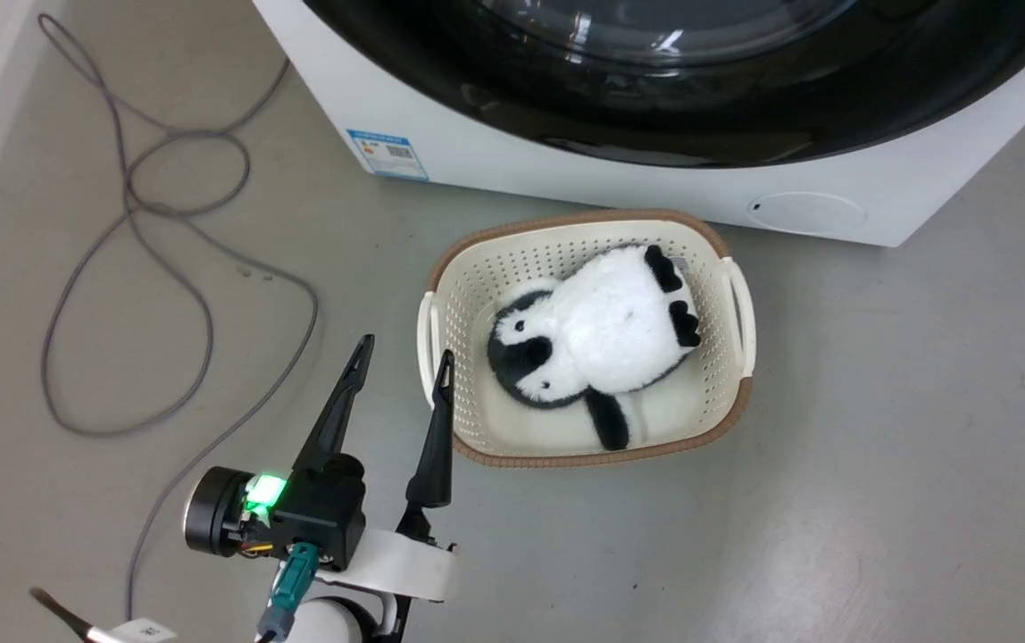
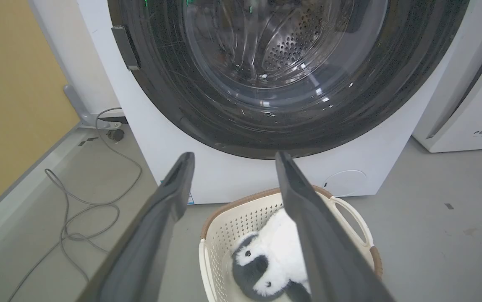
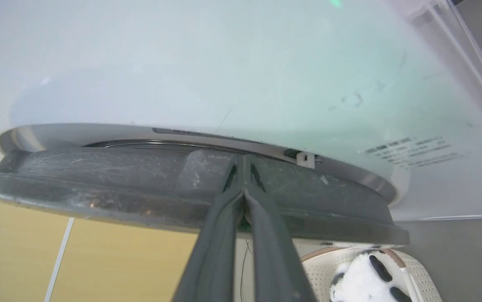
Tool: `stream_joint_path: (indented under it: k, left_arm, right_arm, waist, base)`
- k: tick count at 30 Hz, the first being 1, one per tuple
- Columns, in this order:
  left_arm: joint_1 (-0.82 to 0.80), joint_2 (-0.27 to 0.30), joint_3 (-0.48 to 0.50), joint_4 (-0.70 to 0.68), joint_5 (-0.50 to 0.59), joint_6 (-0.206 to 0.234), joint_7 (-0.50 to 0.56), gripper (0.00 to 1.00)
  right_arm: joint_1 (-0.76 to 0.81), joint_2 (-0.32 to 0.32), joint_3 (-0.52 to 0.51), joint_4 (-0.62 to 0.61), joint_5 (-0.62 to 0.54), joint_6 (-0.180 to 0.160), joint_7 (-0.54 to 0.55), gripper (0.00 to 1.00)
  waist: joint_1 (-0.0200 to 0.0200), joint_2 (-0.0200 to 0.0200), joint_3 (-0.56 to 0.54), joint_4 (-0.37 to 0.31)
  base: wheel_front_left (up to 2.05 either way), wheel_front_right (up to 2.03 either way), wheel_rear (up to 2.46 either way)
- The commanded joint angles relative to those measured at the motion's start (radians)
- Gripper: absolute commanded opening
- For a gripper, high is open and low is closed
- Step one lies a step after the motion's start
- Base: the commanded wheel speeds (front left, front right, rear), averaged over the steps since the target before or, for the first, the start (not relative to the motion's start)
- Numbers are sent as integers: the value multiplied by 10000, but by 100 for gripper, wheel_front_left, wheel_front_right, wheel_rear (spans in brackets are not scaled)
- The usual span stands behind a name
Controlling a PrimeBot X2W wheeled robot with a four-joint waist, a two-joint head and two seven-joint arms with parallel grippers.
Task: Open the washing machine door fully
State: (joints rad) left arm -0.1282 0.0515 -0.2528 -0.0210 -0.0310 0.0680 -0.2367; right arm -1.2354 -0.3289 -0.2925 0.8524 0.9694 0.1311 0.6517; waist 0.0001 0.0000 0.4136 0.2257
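In the head view, the white front-loading washing machine (image 1: pixel 566 170) fills the top of the frame. Its large round glossy black-rimmed door (image 1: pixel 655 98) is cut off by the upper edge. A small blue label (image 1: pixel 387 154) sits at the machine's lower left and a round white cap (image 1: pixel 807 214) at its lower right. Just below the machine, on the grey floor (image 1: pixel 879 446), stands a cream perforated plastic basket with a brown rim (image 1: pixel 584 219). A black-and-white plush penguin (image 1: pixel 602 330) lies inside it. A thin grey cable (image 1: pixel 129 205) loops across the floor at the left. The left end effector (image 1: pixel 405 353) is at the lower left, its two dark fingers apart and empty. The nearer tip is just beside the basket's left handle.

In the left wrist view, the door takes up the upper centre. The perforated steel drum (image 2: pixel 291 46) shows through its bulging glass. The two fingers (image 2: pixel 161 218) rise spread wide from the bottom edge, with the basket and penguin between and under them. A white appliance marked FEELBIRD (image 2: pixel 467 105) stands at the right and a yellow wall (image 2: pixel 10 105) at the left.

In the right wrist view, the door is seen edge-on as a dark band across the middle. A bright metal ring (image 3: pixel 224 140) shows between it and the machine's white front. The right end effector (image 3: pixel 243 161) has its fingers drawn together, tips lying against the door's rim. I cannot tell whether anything is pinched between them.
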Motion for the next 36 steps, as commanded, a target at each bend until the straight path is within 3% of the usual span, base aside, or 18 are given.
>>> stream_joint_path:
  k: [1,8,14,26,36]
  left_arm:
    - [-229,7,-92,-25,-59,56,-113,100]
    - [-327,2,-244,-45,-91,139,-251,100]
    - [-305,-3,-241,-30,-135,186,-251,100]
    - [-215,-7,-155,73,-115,155,-251,100]
    - [207,15,46,185,-96,109,-251,100]
  right_arm:
    - [-445,-103,-87,280,194,-3,198,0]
    - [-1223,-49,-348,992,358,-4,908,0]
    - [-928,102,-387,1012,78,-4,1392,0]
    - [73,450,-755,903,-141,-4,2374,0]
    - [1826,1011,-1027,-70,-32,-4,3171,0]
  waist:
    - [-1,0,96,79]
    - [-1,0,371,243]
    - [-1,0,315,219]
    - [-1,0,-290,149]
    - [-1,0,-1330,117]
  base:
    - [0,0,0]
    - [0,0,0]
    - [0,0,0]
    - [0,0,0]
    - [0,0,0]
